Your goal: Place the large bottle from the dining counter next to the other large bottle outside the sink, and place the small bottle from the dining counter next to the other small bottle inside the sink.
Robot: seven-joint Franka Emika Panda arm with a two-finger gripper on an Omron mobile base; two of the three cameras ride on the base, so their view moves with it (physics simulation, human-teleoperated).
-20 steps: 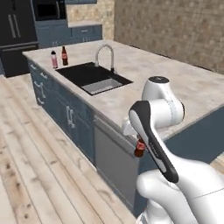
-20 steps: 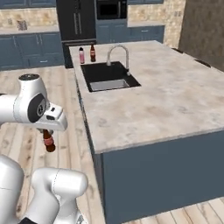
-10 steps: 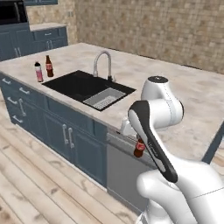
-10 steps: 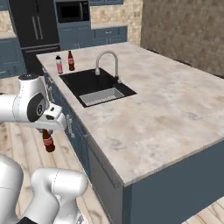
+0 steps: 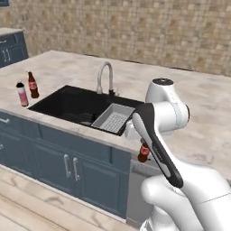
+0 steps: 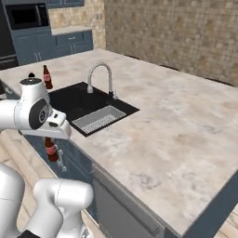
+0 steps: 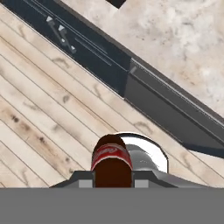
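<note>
in the left base view the gripper [image 5: 143,145] is mostly hidden behind the white forearm, just in front of the counter edge to the right of the sink [image 5: 67,101]; a dark bottle [image 5: 143,152] with a red label hangs from it, the label too small to read. on the counter left of the sink stand a tall dark bottle [image 5: 32,85] and a pale red-banded bottle [image 5: 21,94], close together. in the right base view the held bottle sits below the hand, in front of the cabinets near the sink, its top covered by the arm. in the hand view the jaws are clamped narrow on the bottle, red label script blurred, fingers cut off by the bottom edge.
</note>
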